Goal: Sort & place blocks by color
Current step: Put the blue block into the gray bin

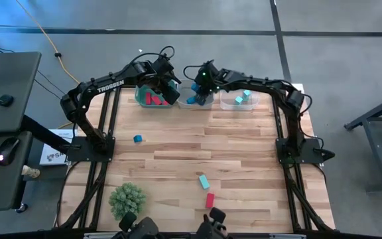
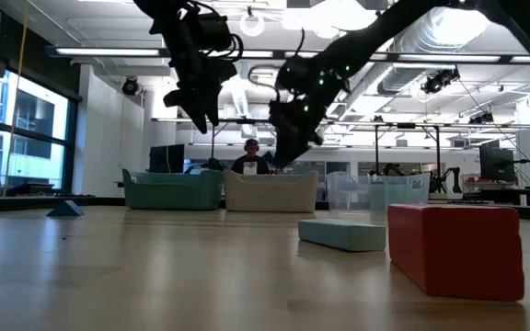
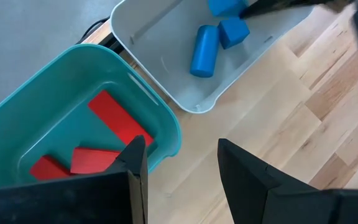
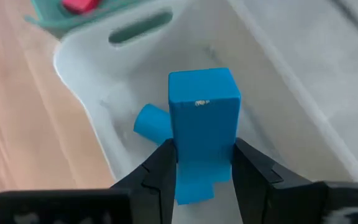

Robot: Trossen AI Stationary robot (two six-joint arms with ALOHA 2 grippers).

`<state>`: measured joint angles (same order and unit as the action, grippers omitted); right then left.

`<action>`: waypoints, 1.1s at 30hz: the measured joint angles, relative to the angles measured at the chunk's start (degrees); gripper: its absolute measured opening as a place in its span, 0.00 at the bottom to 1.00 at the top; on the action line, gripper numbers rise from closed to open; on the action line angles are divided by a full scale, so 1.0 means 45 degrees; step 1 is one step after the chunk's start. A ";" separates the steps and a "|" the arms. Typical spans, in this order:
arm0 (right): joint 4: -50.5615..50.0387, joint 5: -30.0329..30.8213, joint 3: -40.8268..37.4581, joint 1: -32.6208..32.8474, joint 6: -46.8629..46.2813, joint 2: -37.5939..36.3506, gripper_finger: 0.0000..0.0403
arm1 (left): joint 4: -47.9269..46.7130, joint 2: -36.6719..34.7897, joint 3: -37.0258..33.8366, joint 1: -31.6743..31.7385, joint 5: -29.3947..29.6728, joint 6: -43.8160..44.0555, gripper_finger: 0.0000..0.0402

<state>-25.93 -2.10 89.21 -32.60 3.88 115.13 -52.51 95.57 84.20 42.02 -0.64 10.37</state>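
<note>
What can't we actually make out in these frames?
- High view: the middle bin's contents are mostly hidden under the right end effector.
- Right wrist view: the lower end of the held blue block is covered by the end effector's fingers.
- Left wrist view: part of the red blocks in the teal bin sits behind the open left end effector.
- Low view: bin contents hidden by their walls.

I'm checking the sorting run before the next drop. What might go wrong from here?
The right gripper holds a blue block over the white bin, above blue pieces already inside; released, it may bounce off them. The left gripper hangs open at the teal bin rim and might clip it. The arms are close together and might collide.
</note>
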 joint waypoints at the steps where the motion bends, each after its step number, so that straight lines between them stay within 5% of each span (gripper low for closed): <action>1: -0.0043 -0.0094 0.0000 0.0000 -0.0133 0.0124 0.26 | -0.0004 0.0000 0.0004 0.0000 0.0000 0.0000 0.29; 24: -0.0402 -0.0586 0.0000 -0.0005 -0.0567 0.1040 0.26 | -0.0097 0.0000 0.0000 0.0000 0.0005 -0.0301 0.29; 33: -0.0399 -0.0589 0.0000 0.0029 -0.0570 0.1035 0.44 | -0.0098 0.0000 0.0000 -0.0004 0.0005 -0.0350 0.31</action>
<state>-27.73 -4.75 89.21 -32.47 1.32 119.79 -52.95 95.57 84.20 42.00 -0.62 8.80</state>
